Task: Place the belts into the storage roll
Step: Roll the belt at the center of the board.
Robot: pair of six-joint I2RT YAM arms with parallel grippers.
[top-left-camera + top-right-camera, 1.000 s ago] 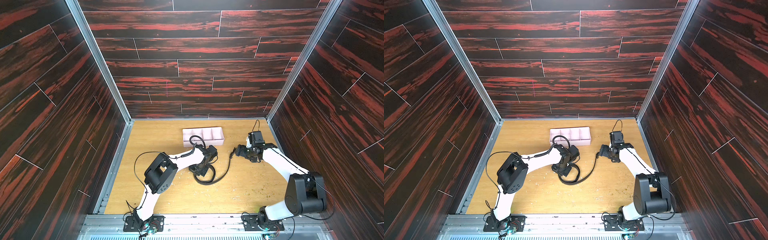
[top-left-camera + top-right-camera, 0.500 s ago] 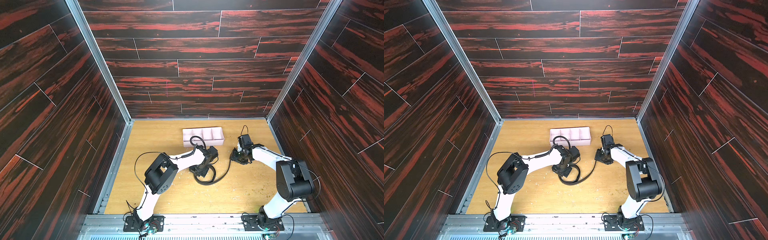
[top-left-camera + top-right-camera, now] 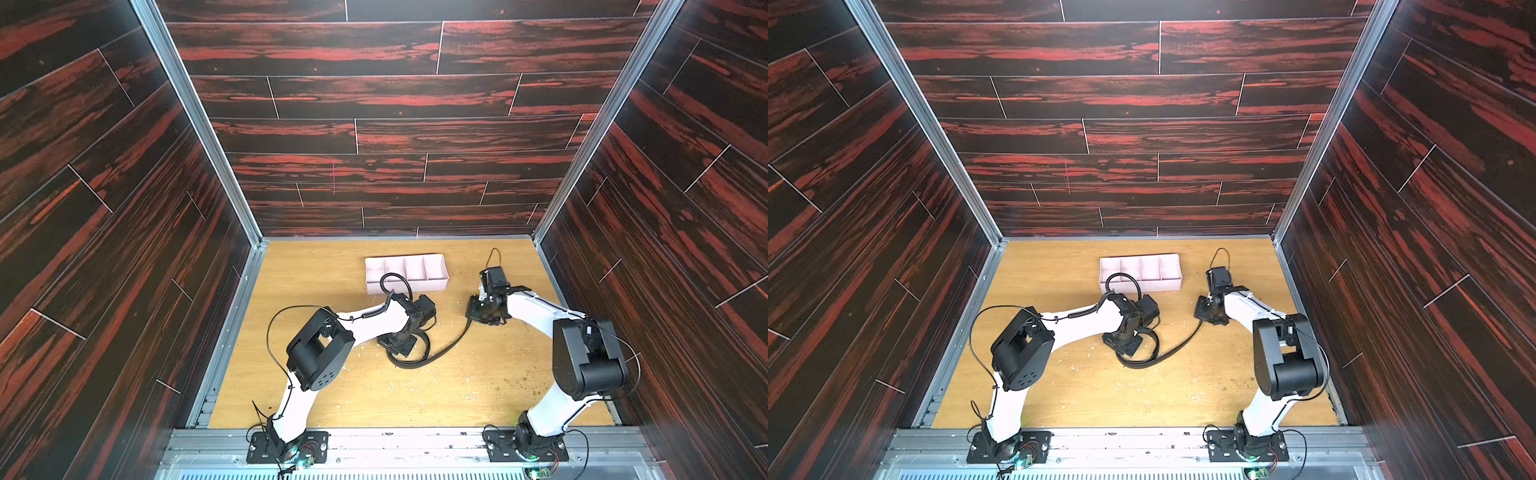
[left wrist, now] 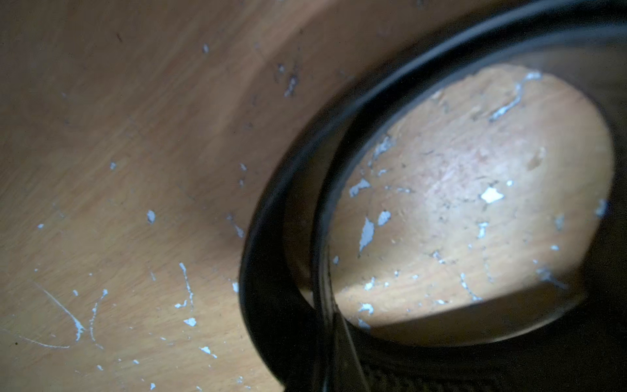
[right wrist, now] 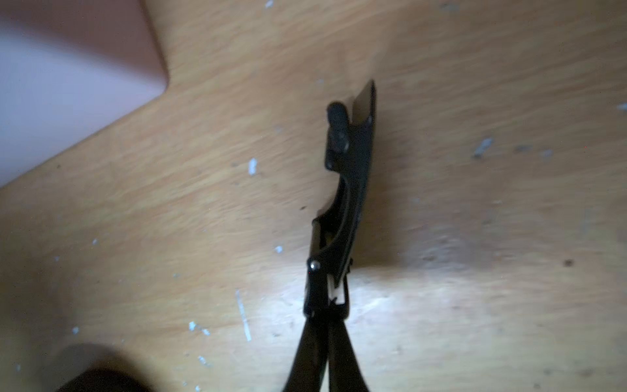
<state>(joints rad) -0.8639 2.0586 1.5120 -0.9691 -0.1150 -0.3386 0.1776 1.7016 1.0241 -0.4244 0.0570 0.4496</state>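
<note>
The pale pink four-compartment tray (image 3: 436, 285) sits empty; near it, left tool (image 3: 401, 344) and right tool (image 3: 473, 315) each pinch the long black leather-like belt (image 3: 441, 356).

Black belt (image 5: 346, 210): buckle (image 5: 354, 152) on edge above flecked wooden table (image 5: 492, 85), doubled strap (image 5: 310, 359) trailing from it. Pink tray (image 5: 68, 85) corner well apart.
</note>
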